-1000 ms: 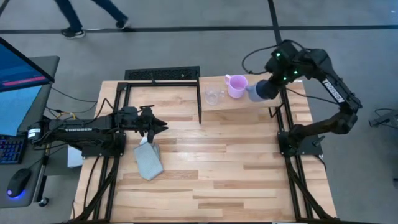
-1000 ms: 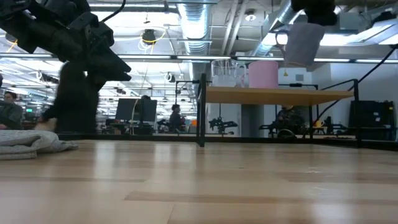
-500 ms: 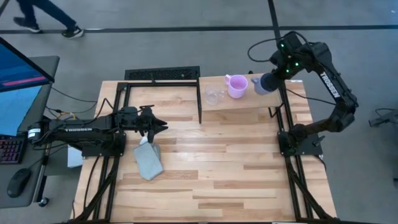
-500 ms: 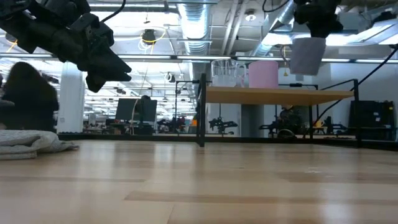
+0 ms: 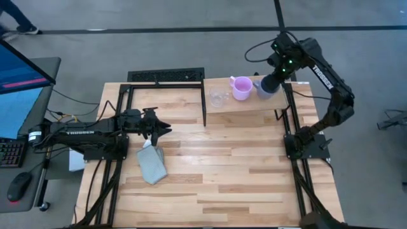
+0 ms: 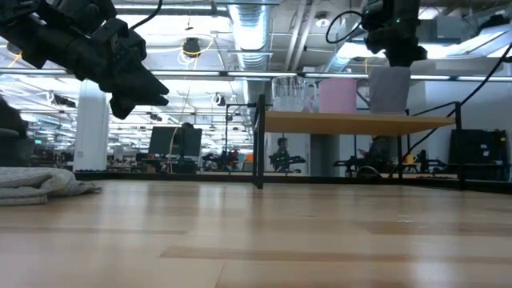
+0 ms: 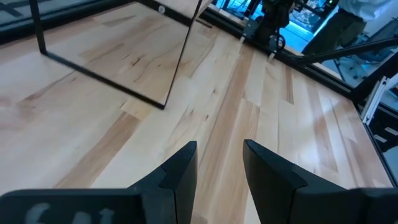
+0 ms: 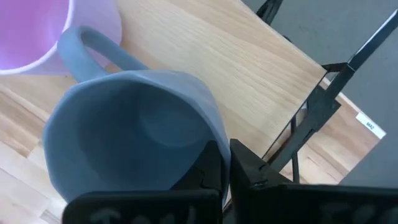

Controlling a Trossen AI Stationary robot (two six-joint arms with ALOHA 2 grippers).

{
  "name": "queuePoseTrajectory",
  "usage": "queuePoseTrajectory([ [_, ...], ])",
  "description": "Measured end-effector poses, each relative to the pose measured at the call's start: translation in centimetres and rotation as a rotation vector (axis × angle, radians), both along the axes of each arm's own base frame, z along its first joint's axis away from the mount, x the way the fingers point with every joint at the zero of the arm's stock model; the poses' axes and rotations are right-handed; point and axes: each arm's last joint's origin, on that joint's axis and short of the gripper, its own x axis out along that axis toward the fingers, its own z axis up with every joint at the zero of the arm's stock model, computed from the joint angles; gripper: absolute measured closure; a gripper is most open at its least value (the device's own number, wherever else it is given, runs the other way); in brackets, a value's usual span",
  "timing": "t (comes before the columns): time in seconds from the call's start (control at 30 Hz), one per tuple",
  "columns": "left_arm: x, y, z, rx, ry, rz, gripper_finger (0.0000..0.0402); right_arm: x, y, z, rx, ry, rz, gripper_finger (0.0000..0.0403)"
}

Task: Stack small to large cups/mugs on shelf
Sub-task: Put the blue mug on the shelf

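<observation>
Blue-grey mug [image 5: 265, 87], pink-lilac mug [image 5: 241, 88], clear glass cup [image 5: 219, 98], light-wood shelf [image 5: 254, 105] w/ black legs, grey-blue cloth [image 5: 152, 164].

Floor [image 5: 191, 44]: grey, marked with dark lines, surrounding the light-wood table [image 5: 216, 178]. A monitor [image 5: 16, 76], keyboard [image 5: 9, 154] and mouse [image 5: 19, 186] stand on a side desk at the table's left. A person's shoe [image 5: 25, 28] shows at the far edge. Ceiling [image 6: 256, 32]: exposed ducts, pipes, bright strip lighting. Beyond the table: open workspace with workstations and a white column [image 6: 90, 132].
</observation>
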Motion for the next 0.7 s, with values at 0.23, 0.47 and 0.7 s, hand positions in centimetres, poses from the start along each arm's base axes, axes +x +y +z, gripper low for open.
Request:
queuePoseTrajectory([
  [0.23,-0.1,0.0,-0.2,-0.023,0.019,0.007,0.0281,-2.0,-0.4,0.5,-0.015,-0.019,-0.086,0.0384],
  [0.47,-0.1,0.0,-0.1,-0.023,0.012,0.007,0.0281,-2.1,-0.4,0.4,-0.002,-0.043,-0.073,0.0384],
  [0.7,0.0,0.0,-0.1,-0.023,0.009,0.008,0.0281,-2.0,-0.3,-0.6,0.031,-0.01,-0.067,0.0384],
])
